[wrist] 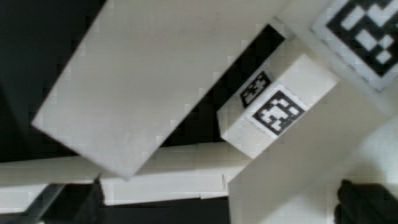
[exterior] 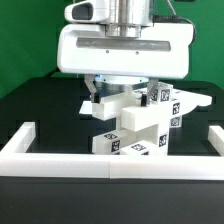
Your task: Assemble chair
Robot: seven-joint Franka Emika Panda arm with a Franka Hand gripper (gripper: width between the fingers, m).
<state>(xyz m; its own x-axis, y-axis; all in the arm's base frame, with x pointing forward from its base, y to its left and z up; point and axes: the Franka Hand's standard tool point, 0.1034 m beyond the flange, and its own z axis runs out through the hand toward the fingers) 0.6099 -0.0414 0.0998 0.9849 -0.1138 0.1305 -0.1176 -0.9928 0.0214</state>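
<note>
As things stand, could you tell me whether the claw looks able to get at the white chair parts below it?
Probably yes: the claw hangs open just above the stacked chair parts, with nothing visible between them. Whether it already touches them, I cannot tell.

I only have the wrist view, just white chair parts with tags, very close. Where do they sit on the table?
Observer: The chair parts are bunched in one pile in the middle of the black table.
Operator: Where is the gripper relative to that pile?
Observer: The gripper hangs open right over the pile's top, toward the exterior view's left.
Operator: Anything near the pile I should know about?
Observer: A white rail runs across between the camera and the pile, and turns back along both sides.
</note>
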